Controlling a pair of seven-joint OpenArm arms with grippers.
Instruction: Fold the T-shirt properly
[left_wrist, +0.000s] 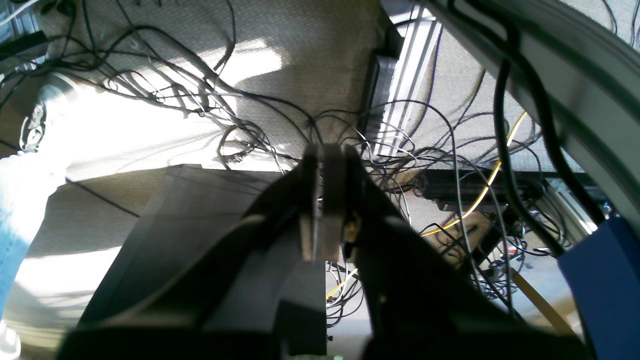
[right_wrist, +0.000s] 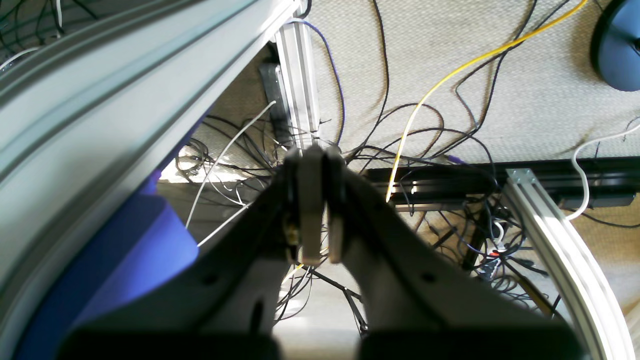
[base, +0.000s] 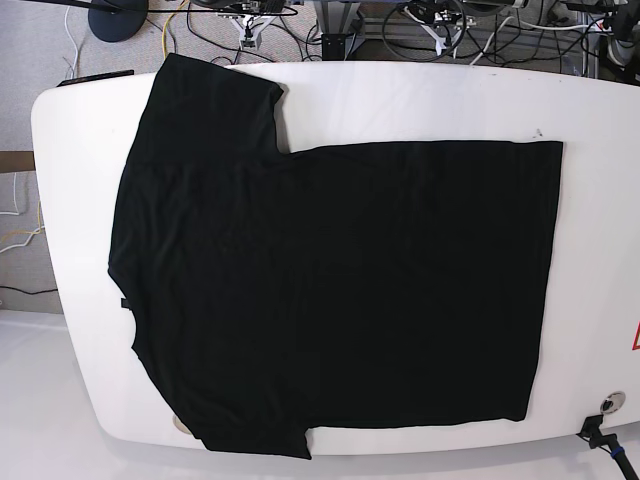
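T-shirt (base: 340, 290) spread flat and unfolded, plain black side up, across the white desk (base: 400, 100), collar end toward the base view's left. No fold made yet; all folds left to do. Left tool (left_wrist: 327, 200) and right tool (right_wrist: 315, 205) both pinched closed on nothing, down off the desk edge over floor cables (right_wrist: 425, 135).
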